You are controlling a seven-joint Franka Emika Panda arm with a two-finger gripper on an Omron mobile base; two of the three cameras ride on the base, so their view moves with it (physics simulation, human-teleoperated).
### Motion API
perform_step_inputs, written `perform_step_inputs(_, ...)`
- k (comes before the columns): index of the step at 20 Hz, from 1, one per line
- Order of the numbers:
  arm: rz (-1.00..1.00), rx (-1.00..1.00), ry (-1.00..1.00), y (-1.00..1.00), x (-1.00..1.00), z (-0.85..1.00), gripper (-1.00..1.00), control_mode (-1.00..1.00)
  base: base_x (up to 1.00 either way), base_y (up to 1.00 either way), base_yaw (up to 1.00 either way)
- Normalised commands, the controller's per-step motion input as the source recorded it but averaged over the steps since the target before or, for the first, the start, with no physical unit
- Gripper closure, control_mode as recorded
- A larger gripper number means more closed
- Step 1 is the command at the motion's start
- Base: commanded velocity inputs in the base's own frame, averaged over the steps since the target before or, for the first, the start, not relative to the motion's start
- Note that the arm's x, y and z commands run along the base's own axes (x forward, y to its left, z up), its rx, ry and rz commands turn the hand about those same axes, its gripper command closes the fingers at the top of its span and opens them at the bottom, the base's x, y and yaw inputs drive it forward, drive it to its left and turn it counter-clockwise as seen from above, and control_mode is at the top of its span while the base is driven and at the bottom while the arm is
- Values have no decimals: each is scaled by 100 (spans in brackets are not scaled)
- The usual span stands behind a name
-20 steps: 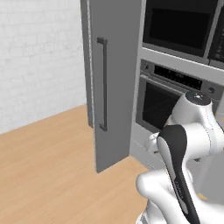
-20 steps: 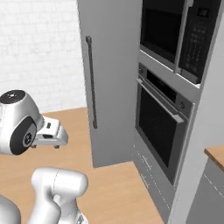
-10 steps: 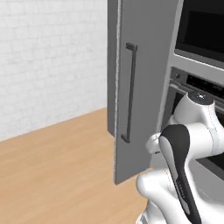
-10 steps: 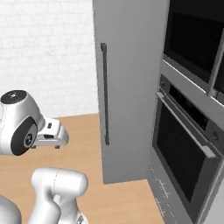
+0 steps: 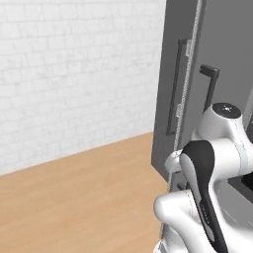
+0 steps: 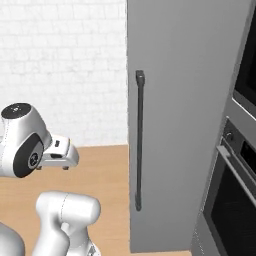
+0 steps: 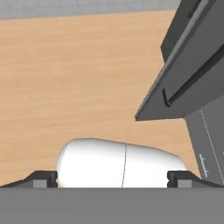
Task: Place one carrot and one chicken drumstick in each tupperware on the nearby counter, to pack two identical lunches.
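The two grey tupperware containers and the light wood counter are out of view, and so are the carrots and drumsticks. My gripper [image 7: 112,177] is open, its two dark fingertips [image 7: 41,177] far apart with nothing held between them. It points down at the wooden floor [image 7: 78,78]. In the right base view the hand [image 6: 59,156] sits folded in close to the arm, low on the left.
A tall grey cabinet door [image 6: 185,100] with a long dark vertical handle [image 6: 139,140] stands close ahead; the same door [image 5: 222,49] appears at the right in the left base view. A built-in oven [image 6: 235,200] is to its right. White brick wall [image 5: 74,74] and bare wooden floor [image 5: 89,197] lie to the left.
The whole scene has shifted as the base moves: the cabinet door has grown larger and slid right, and the ovens have left most of the frame. The arm keeps its folded pose.
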Motion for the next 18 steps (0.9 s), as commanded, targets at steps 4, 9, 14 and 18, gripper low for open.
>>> perform_step_inputs(4, 0, 0, 0, 0, 0, 0, -100, 100, 100, 89, -10)
perform_step_inputs(9, 0, 0, 0, 0, 0, 0, -100, 100, 95, 100, -40)
perform_step_inputs(14, 0, 0, 0, 0, 0, 0, -100, 100, 62, 66, -79)
perform_step_inputs(18, 0, 0, 0, 0, 0, 0, -100, 100, 39, 40, -91)
